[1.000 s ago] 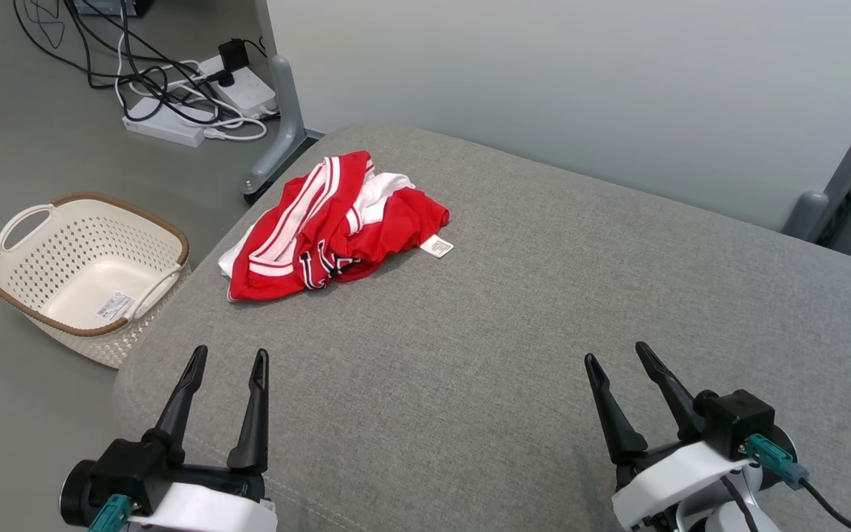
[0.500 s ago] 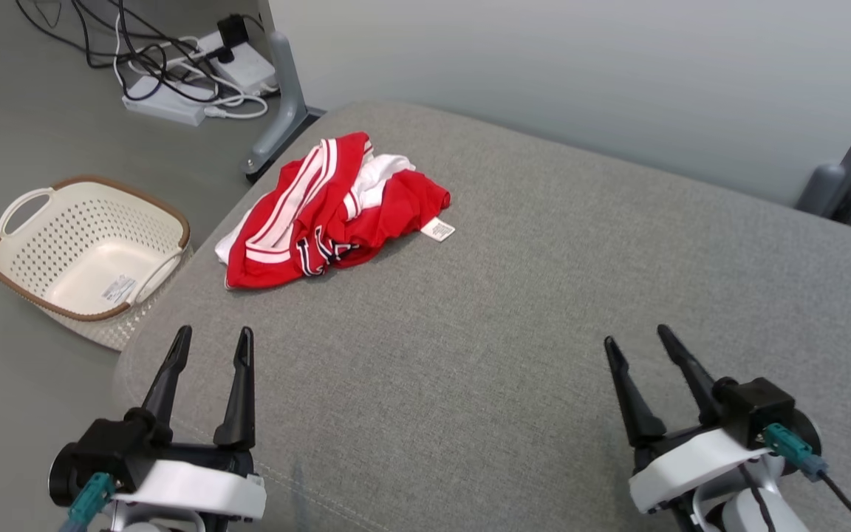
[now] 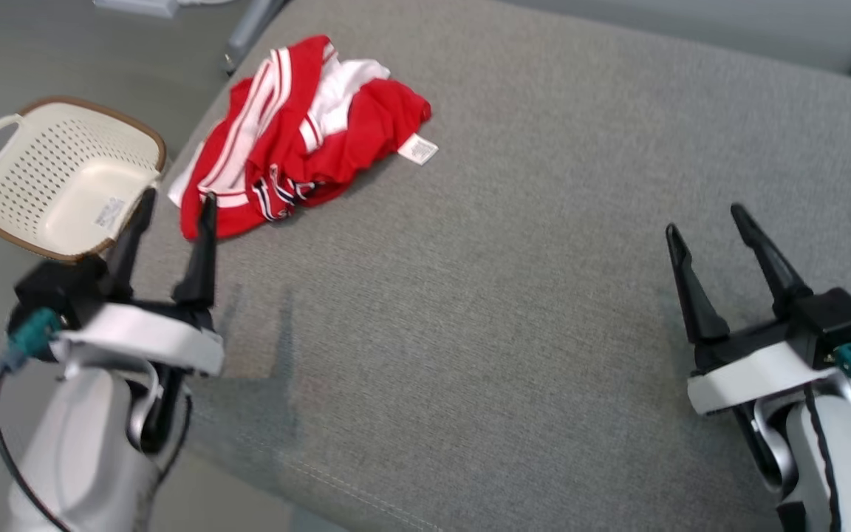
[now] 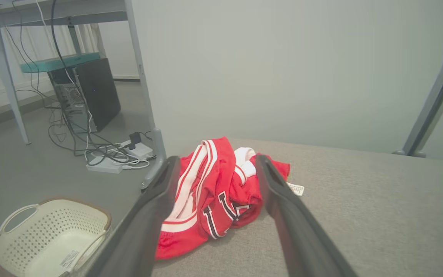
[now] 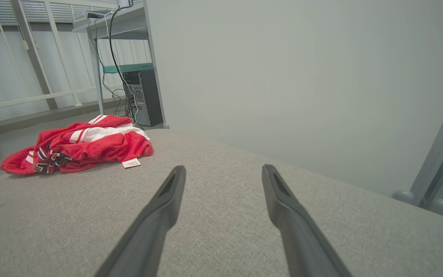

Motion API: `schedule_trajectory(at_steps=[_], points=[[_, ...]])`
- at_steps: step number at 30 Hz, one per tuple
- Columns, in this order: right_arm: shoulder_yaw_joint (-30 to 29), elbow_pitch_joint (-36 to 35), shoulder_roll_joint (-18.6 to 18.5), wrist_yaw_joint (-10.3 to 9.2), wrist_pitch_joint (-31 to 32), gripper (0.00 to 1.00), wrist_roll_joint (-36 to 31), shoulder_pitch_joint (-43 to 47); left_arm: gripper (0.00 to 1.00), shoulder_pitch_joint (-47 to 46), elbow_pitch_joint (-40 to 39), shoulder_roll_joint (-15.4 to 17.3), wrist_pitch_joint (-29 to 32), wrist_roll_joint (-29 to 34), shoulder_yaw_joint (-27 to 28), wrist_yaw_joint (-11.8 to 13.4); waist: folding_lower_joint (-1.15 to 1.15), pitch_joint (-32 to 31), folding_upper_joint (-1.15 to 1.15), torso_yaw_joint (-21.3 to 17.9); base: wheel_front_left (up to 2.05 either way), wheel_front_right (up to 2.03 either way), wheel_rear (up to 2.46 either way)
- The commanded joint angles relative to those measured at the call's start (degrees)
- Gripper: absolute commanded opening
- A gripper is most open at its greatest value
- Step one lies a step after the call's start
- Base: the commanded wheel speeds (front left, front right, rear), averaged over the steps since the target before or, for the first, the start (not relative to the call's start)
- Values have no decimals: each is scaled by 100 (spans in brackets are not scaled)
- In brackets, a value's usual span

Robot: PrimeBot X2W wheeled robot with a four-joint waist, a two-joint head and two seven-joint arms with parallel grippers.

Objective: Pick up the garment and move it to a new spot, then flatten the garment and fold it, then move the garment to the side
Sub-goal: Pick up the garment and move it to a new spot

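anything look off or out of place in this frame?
Only the red-and-white garment: it lies crumpled in a heap near the far left edge of the grey cushion, folds bunched and its white label sticking out to the right. Nothing looks spilled or damaged; the basket stands upright on the floor.

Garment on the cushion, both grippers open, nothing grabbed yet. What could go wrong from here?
1. The garment lies crumpled at the left edge of the cushion, beside the basket on the floor; a dragged or weak grab could tip it over.
2. It is bunched in layers, so the open left gripper, the nearer one, may pinch one fold and lift it twisted.
3. The right gripper is far off; spreading with both needs a long reach.
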Motion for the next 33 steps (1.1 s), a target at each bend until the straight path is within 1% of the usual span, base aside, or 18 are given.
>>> schedule_trajectory(at_steps=[1, 2, 3, 7, 9, 13, 17, 20, 25, 26, 29, 30, 31, 32, 33], points=[[-17, -88, -77, -2, -25, 100, -70, -129, 100, -371, 322, 185, -7, -197, -161, -4, 0, 496, 0, -224, 0, 0, 0], [-4, -141, -93, -2, -26, 100, -98, -195, 100, -585, 586, 283, -1, -346, -271, -4, 0, 605, 0, -269, 0, 0, 0], [-4, -141, -93, -2, -26, 100, -98, -195, 100, -585, 586, 283, -1, -346, -271, -4, 0, 605, 0, -269, 0, 0, 0], [41, -296, -116, -2, -26, 100, -246, -351, 100, -1426, 1506, 707, 263, -801, -917, -6, 0, 911, 0, -436, 0, 0, 0], [86, -340, -115, -2, -26, 100, -296, -410, 100, -1783, 1839, 854, 449, -1166, -1194, -6, 0, 1033, 0, -533, 0, 0, 0], [83, -389, -82, -2, -26, 100, -323, -465, 100, -2336, 2268, 1123, 848, -1830, -1657, -6, 0, 1217, 0, -710, 0, 0, 0], [75, -411, -85, -2, -22, 100, -344, -450, 100, -2752, 2562, 1257, 1252, -2477, -1987, -7, 0, 1341, 0, -825, 0, 0, 0], [125, -407, -75, -2, -20, 100, -347, -455, 100, -2977, 2769, 1360, 1473, -2806, -2199, -7, 0, 1413, 0, -911, 0, 0, 0], [195, -395, -50, -2, -8, 100, -366, -472, 100, -3214, 3062, 1384, 1954, -3315, -2489, -7, 0, 1483, 0, -1023, 0, 0, 0], [223, -392, -44, -2, -8, 100, -378, -466, 100, -3256, 3216, 1403, 2078, -3433, -2610, -7, 0, 1501, 0, -1060, 0, 0, 0], [235, -381, -34, -2, -8, 100, -377, -460, 100, -3293, 3385, 1376, 2294, -3577, -2789, -7, 0, 1512, 0, -1110, 0, 0, 0], [231, -378, -28, -2, -8, 100, -379, -454, 64, -3311, 3416, 1377, 2354, -3644, -2829, -7, 0, 1509, 0, -1122, 0, 0, 0], [229, -373, -23, -2, -8, 100, -379, -447, 19, -3324, 3433, 1385, 2389, -3702, -2872, -7, 0, 1504, 0, -1133, 0, 0, 0], [228, -365, -16, -2, -8, 100, -377, -442, 0, -3327, 3447, 1397, 2401, -3753, -2912, -7, 0, 1494, 0, -1141, 0, 0, 0], [228, -354, -5, -2, -8, 100, -373, -437, 0, -3321, 3463, 1409, 2394, -3803, -2955, -7, 0, 1474, 0, -1149, 0, 0, 0]])
